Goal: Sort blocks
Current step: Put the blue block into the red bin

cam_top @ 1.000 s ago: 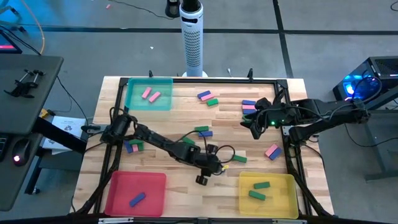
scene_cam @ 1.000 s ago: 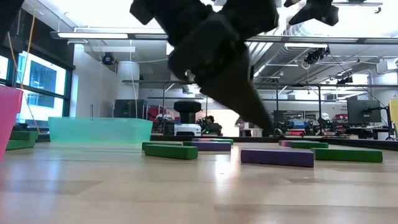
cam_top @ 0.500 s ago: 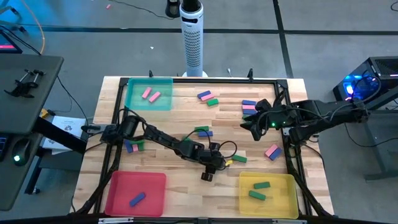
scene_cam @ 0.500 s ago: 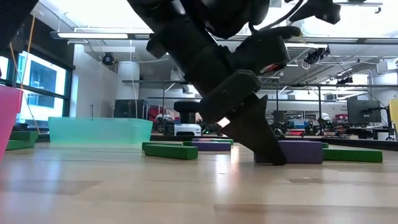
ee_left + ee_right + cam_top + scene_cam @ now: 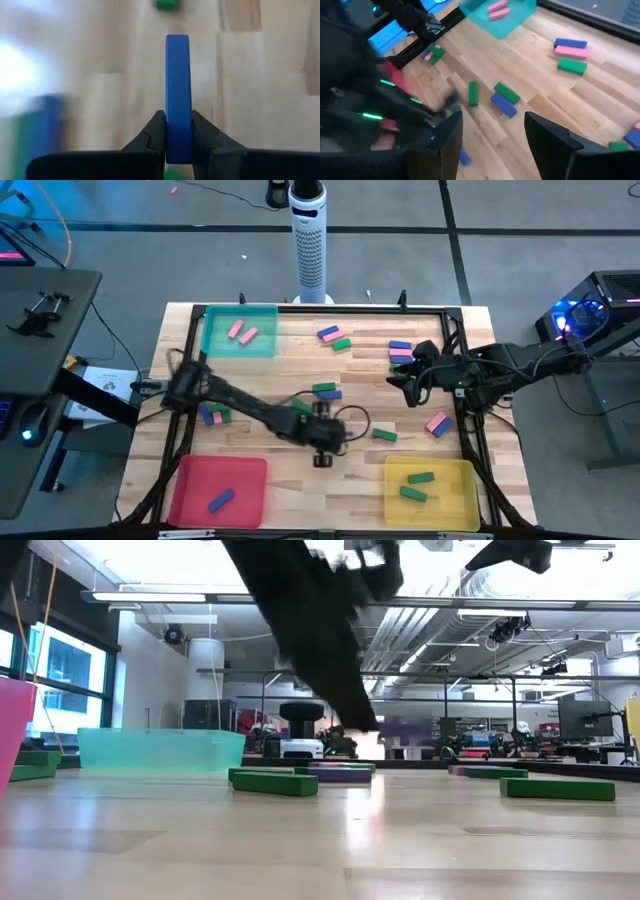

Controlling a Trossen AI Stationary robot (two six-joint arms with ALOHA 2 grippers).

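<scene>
Blue block: standing on edge between the fingers — left gripper is clamping it, mid-table.
Right gripper: hanging wide, holding nothing.

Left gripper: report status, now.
Left gripper shut on a blue block, mid-table. Right gripper open, empty, hovering at the table's right side. Nothing blocking.
</scene>
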